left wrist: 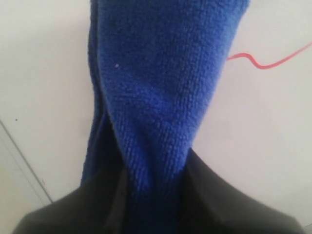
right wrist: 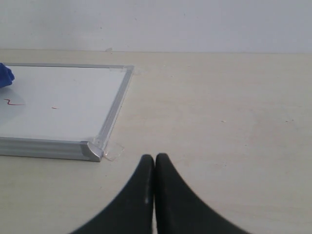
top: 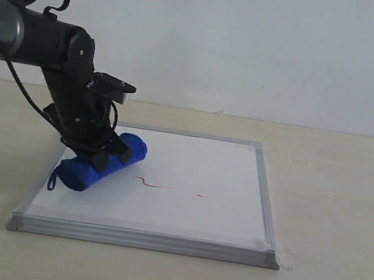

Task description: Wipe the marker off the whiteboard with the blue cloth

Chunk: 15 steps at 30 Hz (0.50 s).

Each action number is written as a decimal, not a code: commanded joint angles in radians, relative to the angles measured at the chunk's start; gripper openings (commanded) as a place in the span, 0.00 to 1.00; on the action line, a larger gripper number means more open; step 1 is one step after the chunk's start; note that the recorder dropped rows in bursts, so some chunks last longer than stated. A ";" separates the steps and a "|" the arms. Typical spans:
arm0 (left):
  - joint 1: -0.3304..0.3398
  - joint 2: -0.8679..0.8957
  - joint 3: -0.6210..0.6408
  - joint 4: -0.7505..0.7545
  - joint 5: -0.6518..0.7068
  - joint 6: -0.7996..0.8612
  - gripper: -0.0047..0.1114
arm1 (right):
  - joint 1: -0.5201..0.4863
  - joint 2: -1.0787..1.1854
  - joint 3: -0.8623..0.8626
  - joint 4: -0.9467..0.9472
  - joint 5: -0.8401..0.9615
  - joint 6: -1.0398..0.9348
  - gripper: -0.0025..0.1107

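- The marker — a thin red squiggle with a short dash set apart from it — is seen on the board, on the half towards the desk's near edge. None of it looks wiped.
- The cloth, a blue roll, is laid slantwise on the board's side nearest the desk's left edge. Its far end is near the squiggle, not on it.
- The cloth is clamped about mid-length by the left claw.
- The board is set roughly mid-desk, with tape at its corners.
- The right claw is held empty with its fingers pressed together, well away from the board and pointing nearly level.
- Risks, as judged: the soft roll could be twisted or pulled from the grip if pressed hard. With too little pressure the ink would merely be skimmed or smeared. The dash could be missed by a short stroke, and the board could be shoved if the tape gives.
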 commanded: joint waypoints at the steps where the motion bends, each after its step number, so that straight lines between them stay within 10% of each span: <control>1: -0.005 -0.011 0.003 -0.015 0.012 -0.012 0.07 | -0.002 -0.004 0.000 0.000 -0.009 0.000 0.02; 15: -0.005 -0.011 0.003 -0.011 -0.034 0.022 0.07 | -0.002 -0.004 0.000 0.000 -0.009 0.000 0.02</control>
